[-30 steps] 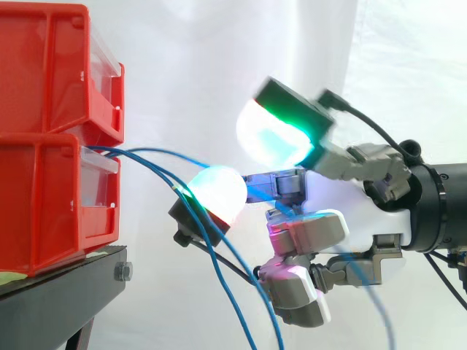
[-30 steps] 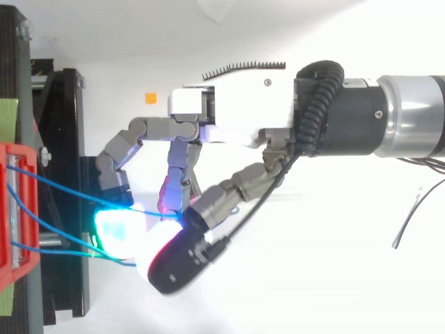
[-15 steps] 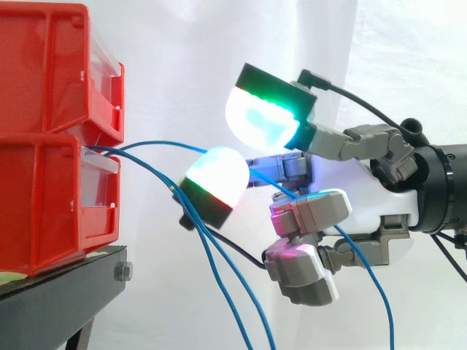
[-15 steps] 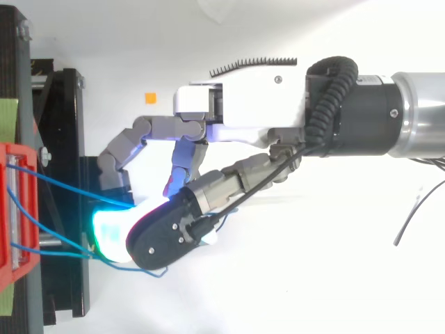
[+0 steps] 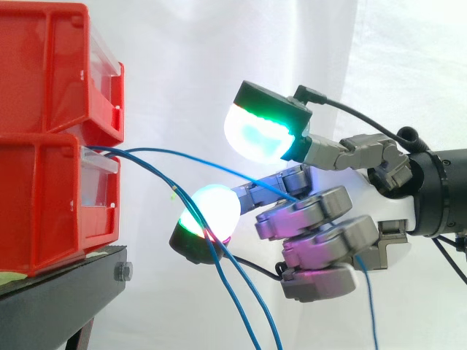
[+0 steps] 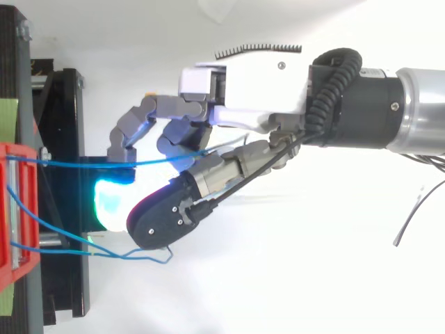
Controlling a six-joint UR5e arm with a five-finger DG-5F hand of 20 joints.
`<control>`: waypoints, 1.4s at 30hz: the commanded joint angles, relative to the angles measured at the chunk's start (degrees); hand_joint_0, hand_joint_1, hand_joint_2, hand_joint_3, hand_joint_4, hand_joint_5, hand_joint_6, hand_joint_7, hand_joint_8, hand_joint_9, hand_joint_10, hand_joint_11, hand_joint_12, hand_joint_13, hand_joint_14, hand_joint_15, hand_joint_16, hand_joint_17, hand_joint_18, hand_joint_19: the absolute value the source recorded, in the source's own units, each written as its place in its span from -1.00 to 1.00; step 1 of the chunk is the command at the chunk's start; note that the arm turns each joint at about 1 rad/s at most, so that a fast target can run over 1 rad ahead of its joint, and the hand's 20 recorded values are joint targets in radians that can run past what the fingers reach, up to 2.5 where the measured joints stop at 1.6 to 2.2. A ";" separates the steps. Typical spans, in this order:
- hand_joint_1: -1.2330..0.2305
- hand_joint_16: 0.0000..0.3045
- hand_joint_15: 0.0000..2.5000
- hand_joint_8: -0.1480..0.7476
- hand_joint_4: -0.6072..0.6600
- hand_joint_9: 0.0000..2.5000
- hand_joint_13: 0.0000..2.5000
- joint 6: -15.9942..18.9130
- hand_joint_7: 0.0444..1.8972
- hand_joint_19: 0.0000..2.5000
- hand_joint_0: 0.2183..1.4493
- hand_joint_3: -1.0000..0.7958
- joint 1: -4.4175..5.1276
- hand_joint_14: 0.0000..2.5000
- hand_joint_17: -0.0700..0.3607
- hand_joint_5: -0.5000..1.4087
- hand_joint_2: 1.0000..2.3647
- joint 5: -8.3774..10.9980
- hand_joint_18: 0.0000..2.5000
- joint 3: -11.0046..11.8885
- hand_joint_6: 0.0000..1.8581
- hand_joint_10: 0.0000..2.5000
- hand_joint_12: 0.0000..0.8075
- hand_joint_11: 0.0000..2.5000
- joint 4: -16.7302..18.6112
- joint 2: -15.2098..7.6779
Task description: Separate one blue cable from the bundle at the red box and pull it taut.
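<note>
Roughly by size. White cloth curtain (image 5: 182, 58) behind everything, hanging in soft folds.

Two red bins (image 5: 44, 73), glossy moulded plastic, boxy, stacked one on the other at the left of the side view; each has a clear plastic front panel. They sit on a black stand (image 5: 58, 299), matt, flat-topped, with a bolt head at its corner.

Arm (image 6: 361, 104): smooth black and silver cylinder, coming in level from the right.

Hand (image 6: 243, 90): white hard shell at the back, grey jointed fingers (image 5: 314, 219). Lower fingers are curled in tight, stacked rolls. One finger reaches toward the bins; the thumb arches above it. Their rounded pads (image 5: 259, 135) glow white-green, with black caps.

Blue cable (image 6: 83, 163): thin, smooth, round. Leaves the lower bin, runs nearly straight across the gap in the top view, and passes into the curled fingers, which close round it; its tail drops below the hand.

Two loose cables (image 6: 104, 255), same blue, sag from the lower bin, apart from the held one.
</note>
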 commanded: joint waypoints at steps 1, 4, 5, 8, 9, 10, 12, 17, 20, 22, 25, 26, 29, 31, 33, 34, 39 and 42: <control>-0.14 -0.72 -0.11 0.01 0.33 -0.48 -0.22 0.00 -0.28 0.45 -0.54 -0.44 0.10 0.58 -0.23 -0.72 -1.00 0.86 0.02 -0.02 -0.03 0.95 -0.11 -0.19 -0.03 -0.01; -0.14 -0.72 -0.16 0.04 0.33 -0.55 -0.34 -0.09 -0.28 0.67 -0.54 -0.44 0.10 1.00 -0.22 -0.72 -1.00 0.86 0.04 -0.11 -0.03 1.00 -0.07 -0.23 -0.03 -0.01; -0.13 -0.72 -0.13 0.04 0.33 -0.57 -0.35 -0.09 -0.28 0.72 -0.54 -0.44 0.10 1.00 -0.22 -0.72 -1.00 0.77 0.06 -0.20 -0.03 1.00 -0.07 -0.23 -0.03 -0.01; -0.11 -0.71 -0.10 0.04 0.32 -0.59 -0.38 -0.09 -0.28 0.61 -0.53 -0.44 0.10 1.00 -0.21 -0.72 -1.00 0.68 0.02 -0.28 -0.03 1.00 -0.06 -0.20 -0.03 -0.01; -0.11 -0.70 -0.10 0.04 0.31 -0.59 -0.39 0.00 -0.27 0.57 -0.53 -0.44 0.01 1.00 -0.20 -0.72 -1.00 0.59 0.00 -0.28 -0.03 1.00 -0.05 -0.21 -0.12 -0.01; -0.11 -0.69 -0.09 0.03 0.30 -0.60 -0.39 0.00 -0.26 0.56 -0.53 -0.44 0.01 1.00 -0.19 -0.72 -1.00 0.59 -0.01 -0.28 -0.03 1.00 -0.04 -0.18 -0.30 0.08; -0.11 -0.69 -0.05 0.04 0.29 -0.61 -0.41 0.00 -0.25 0.47 -0.53 -0.44 -0.08 1.00 -0.18 -0.72 -1.00 0.59 -0.03 -0.28 -0.02 1.00 -0.05 -0.16 -0.47 0.08; -0.10 -0.67 -0.05 0.05 0.27 -0.62 -0.40 -0.09 -0.24 0.38 -0.53 -0.44 -0.52 1.00 -0.16 -0.72 -1.00 0.42 -0.08 -0.28 -0.01 1.00 -0.04 -0.16 -0.47 0.08; -0.07 -0.68 0.01 0.04 0.27 -0.62 -0.39 -0.09 -0.24 0.37 -0.49 -0.44 -0.78 1.00 -0.17 -0.72 -1.00 0.42 -0.09 -0.28 0.00 1.00 -0.02 -0.15 -0.56 0.08; -0.05 -0.69 0.03 0.03 0.26 -0.62 -0.40 0.00 -0.24 0.39 -0.46 -0.44 -1.22 1.00 -0.18 -0.72 -1.00 0.33 -0.09 -0.28 0.00 1.00 -0.03 -0.14 -0.56 0.08; -0.07 -0.70 0.04 0.02 0.27 -0.61 -0.39 0.00 -0.23 0.41 -0.42 -0.44 -1.66 1.00 -0.20 -0.72 -1.00 0.07 -0.09 -0.28 -0.01 1.00 -0.03 -0.12 -0.56 -0.01; -0.07 -0.70 0.04 0.02 0.27 -0.61 -0.39 0.00 -0.23 0.41 -0.41 -0.44 -2.01 1.00 -0.19 -0.72 -1.00 -0.46 -0.09 -0.28 -0.01 1.00 -0.03 -0.12 -0.47 -0.01; -0.09 -0.70 0.05 0.02 0.27 -0.61 -0.39 0.00 -0.22 0.41 -0.39 -0.41 -2.36 1.00 -0.20 -0.72 -1.00 -1.16 -0.08 -0.28 -0.01 1.00 -0.02 -0.12 -0.47 0.08; -0.10 -0.70 0.06 0.02 0.26 -0.61 -0.38 -0.09 -0.23 0.41 -0.39 -0.41 -2.71 1.00 -0.19 -0.72 -1.00 -1.87 -0.08 -0.28 0.00 1.00 -0.03 -0.13 -0.56 0.26; -0.10 -0.70 0.06 0.02 0.27 -0.60 -0.38 -0.09 -0.23 0.41 -0.39 -0.42 -3.07 1.00 -0.19 -0.72 -1.00 -2.48 -0.08 -0.28 0.00 1.00 -0.02 -0.12 -0.83 0.26; -0.10 -0.70 0.06 0.02 0.27 -0.60 -0.38 0.00 -0.23 0.41 -0.39 -0.42 -3.15 1.00 -0.19 -0.72 -1.00 -2.48 -0.08 -0.28 0.00 1.00 -0.03 -0.13 -0.83 0.26; -0.09 -0.70 0.06 0.01 0.26 -0.60 -0.38 0.08 -0.24 0.42 -0.37 -0.40 -3.86 1.00 -0.20 -0.72 -1.00 -2.22 -0.07 -0.28 0.00 1.00 -0.04 -0.12 -1.00 0.61; -0.09 -0.70 0.04 0.02 0.26 -0.59 -0.37 0.08 -0.24 0.42 -0.36 -0.38 -3.94 1.00 -0.20 -0.72 -1.00 -2.13 -0.07 -0.28 0.00 1.00 -0.03 -0.13 -1.44 1.13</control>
